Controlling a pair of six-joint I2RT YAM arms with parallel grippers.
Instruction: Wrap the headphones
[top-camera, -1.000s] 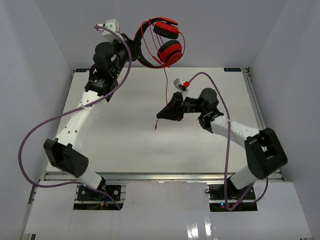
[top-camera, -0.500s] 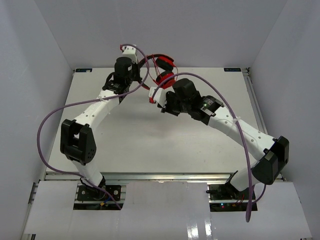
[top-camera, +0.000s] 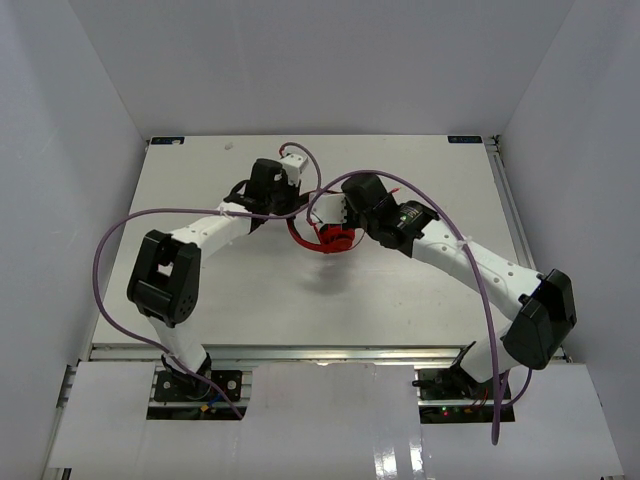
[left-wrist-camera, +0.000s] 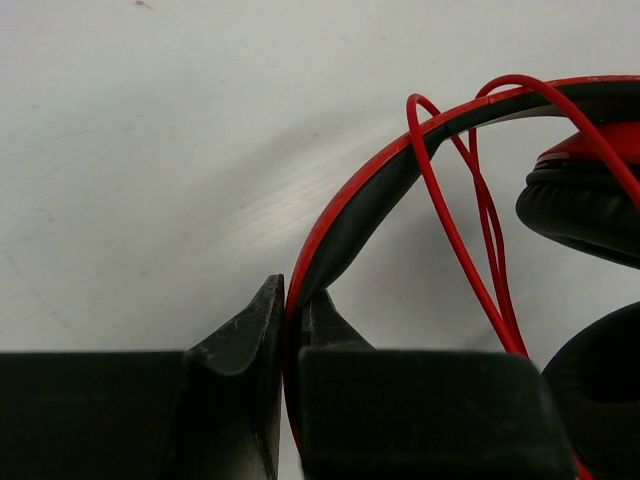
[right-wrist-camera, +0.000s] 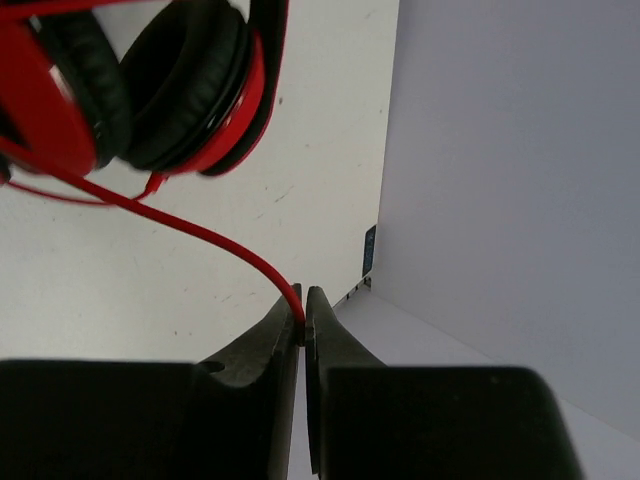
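The red headphones (top-camera: 335, 240) sat low near the middle of the white desk (top-camera: 240, 290), between the two wrists. The left pincer (left-wrist-camera: 290, 292) was clenched on the red-and-black headband (left-wrist-camera: 365, 195), one finger on each side of the band, with the black ear pads (left-wrist-camera: 585, 210) just beyond and thin red loops crossing the band. The right pincer (right-wrist-camera: 302, 302) was clenched on the thin red cable (right-wrist-camera: 200, 235), which ran from its fingertips up to the ear cups (right-wrist-camera: 190, 90).
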